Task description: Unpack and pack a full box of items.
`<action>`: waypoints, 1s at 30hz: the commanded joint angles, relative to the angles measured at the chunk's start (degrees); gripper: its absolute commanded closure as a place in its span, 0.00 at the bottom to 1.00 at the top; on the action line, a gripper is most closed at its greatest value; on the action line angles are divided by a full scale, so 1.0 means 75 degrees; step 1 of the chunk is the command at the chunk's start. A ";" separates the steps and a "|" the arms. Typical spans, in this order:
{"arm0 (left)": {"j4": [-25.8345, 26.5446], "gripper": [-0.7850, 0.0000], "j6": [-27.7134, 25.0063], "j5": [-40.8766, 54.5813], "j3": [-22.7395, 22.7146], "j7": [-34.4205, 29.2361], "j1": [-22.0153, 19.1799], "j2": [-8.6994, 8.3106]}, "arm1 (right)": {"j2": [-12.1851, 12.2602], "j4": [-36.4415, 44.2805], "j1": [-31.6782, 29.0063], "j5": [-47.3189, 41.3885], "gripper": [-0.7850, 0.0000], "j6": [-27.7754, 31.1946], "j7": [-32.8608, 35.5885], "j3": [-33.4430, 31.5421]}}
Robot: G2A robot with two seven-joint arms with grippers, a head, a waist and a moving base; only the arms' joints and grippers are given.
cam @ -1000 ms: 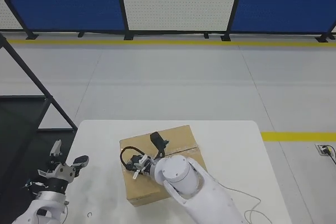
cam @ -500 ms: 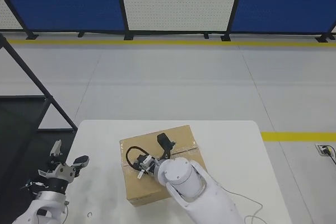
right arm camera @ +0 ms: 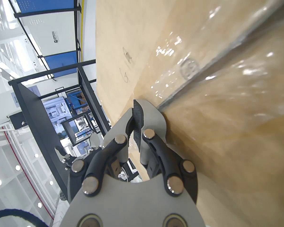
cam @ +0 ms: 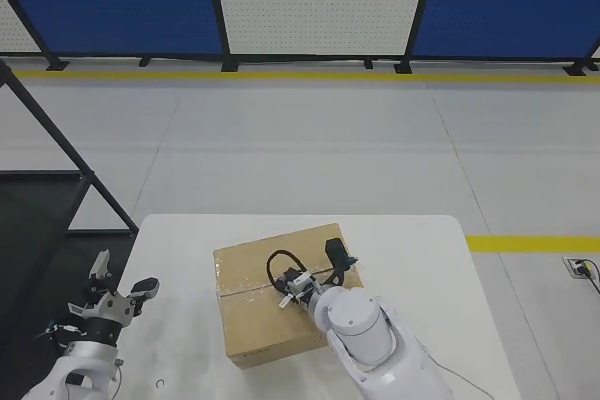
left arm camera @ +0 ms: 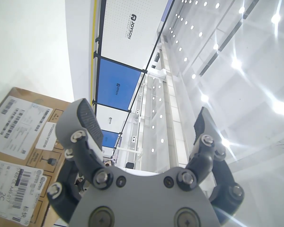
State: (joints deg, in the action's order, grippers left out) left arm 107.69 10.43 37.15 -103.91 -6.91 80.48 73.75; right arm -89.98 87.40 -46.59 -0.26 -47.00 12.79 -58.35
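1. Top view: finds the cardboard box (cam: pixel 260 322) mid-desk (cam: pixel 430 285), right gripper (cam: pixel 336 252) on its tape seam (cam: pixel 245 287), left gripper (cam: pixel 120 278) by the desk's left edge.
2. Left wrist view: shows left gripper released, empty, box's labelled side nearby.
3. Right wrist view: shows right gripper clenched, tips at the seam.
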 commanded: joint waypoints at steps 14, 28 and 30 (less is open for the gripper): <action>0.0000 0.00 0.0000 0.0000 0.0000 0.0000 0.0000 0.0000 | -0.0032 0.0734 -0.0716 -0.0019 1.00 -0.0161 -0.1772 -0.0936; 0.0000 0.00 0.0000 0.0000 0.0000 0.0000 0.0000 0.0000 | -0.0030 0.1211 -0.1320 -0.0395 1.00 0.0096 -0.2611 -0.2033; 0.0000 0.00 0.0000 0.0000 0.0000 0.0000 0.0000 0.0000 | -0.0025 0.1174 -0.1328 -0.0440 1.00 0.0126 -0.2561 -0.2105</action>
State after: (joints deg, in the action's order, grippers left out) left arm 107.69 10.43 37.15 -103.90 -6.91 80.48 73.75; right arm -90.18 96.33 -56.53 -3.45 -46.14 -6.65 -73.94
